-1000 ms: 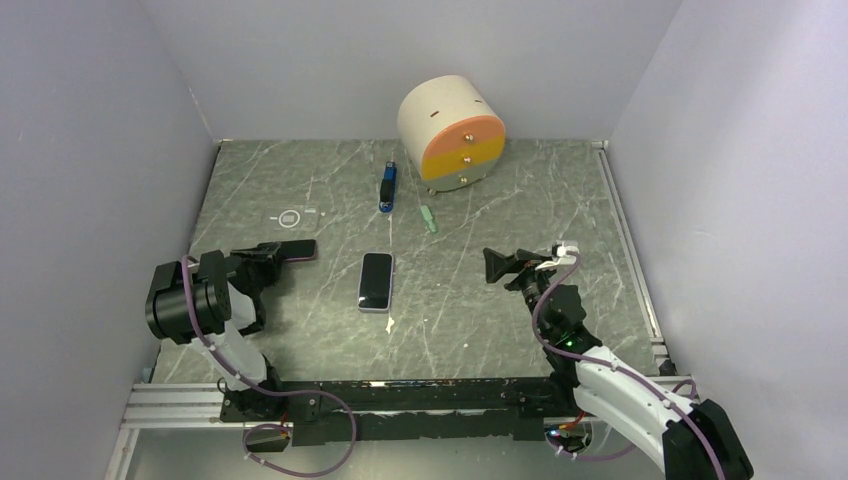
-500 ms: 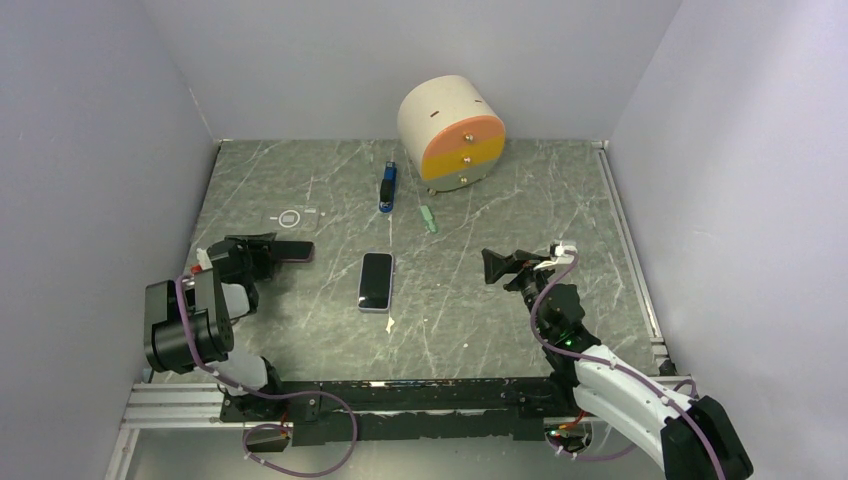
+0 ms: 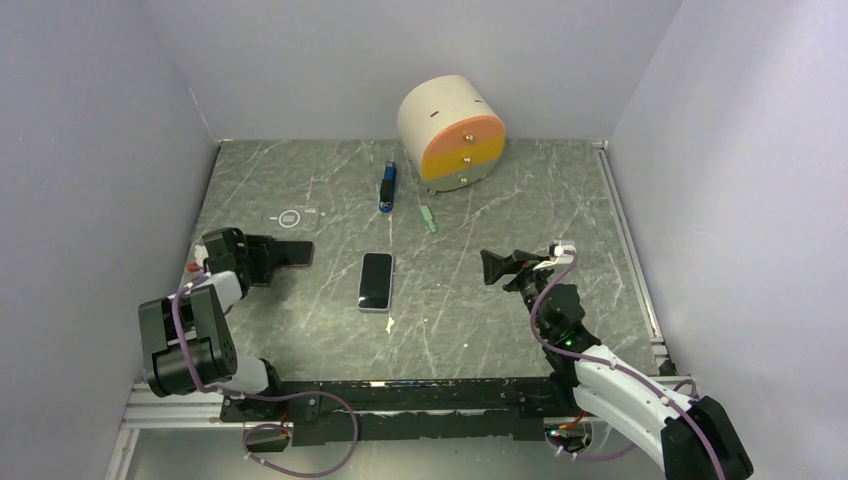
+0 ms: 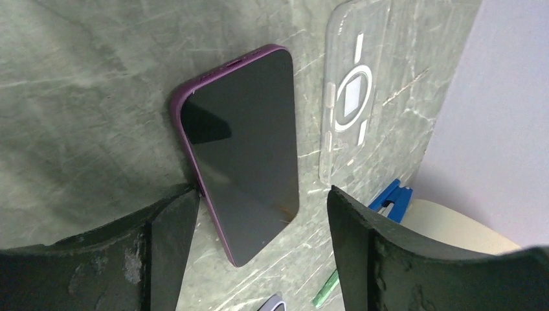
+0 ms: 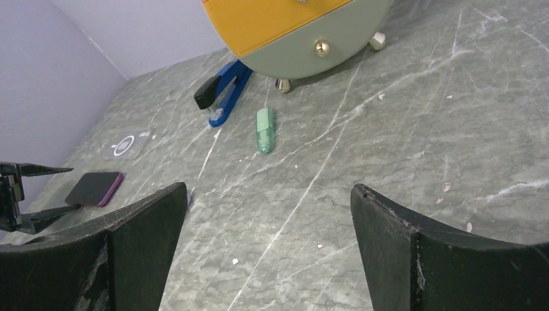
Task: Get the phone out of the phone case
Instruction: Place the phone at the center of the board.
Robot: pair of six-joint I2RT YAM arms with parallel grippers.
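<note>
- A cream, drum-shaped drawer cabinet (image 3: 452,133) with orange, yellow and green drawer fronts is used as the reference. It stands at the far side of the grey marbled table (image 3: 470,330).
- The dark-screened phone with a purple frame (image 4: 243,152) is laid flat, screen up, well to the left of the cabinet and nearer the arm bases.
- The left gripper (image 4: 259,194) is held wide, with the phone's near end between its fingers. One finger (image 4: 168,227) is seen at the phone's edge, but contact cannot be confirmed. The other is kept apart from the phone.
- The right gripper (image 5: 265,194) is spread wide with nothing held. It is placed in front of the cabinet and slightly to its right.
- A transparent case with a white ring mark (image 4: 353,97) is laid just beside the purple-framed phone, on the side towards the cabinet.
- A blue stapler (image 5: 223,91) is found just left of the cabinet, and a small green stick (image 5: 265,129) just in front of it.
- A second phone with a pale rim (image 3: 377,281) is laid in front of the cabinet, somewhat to its left.
</note>
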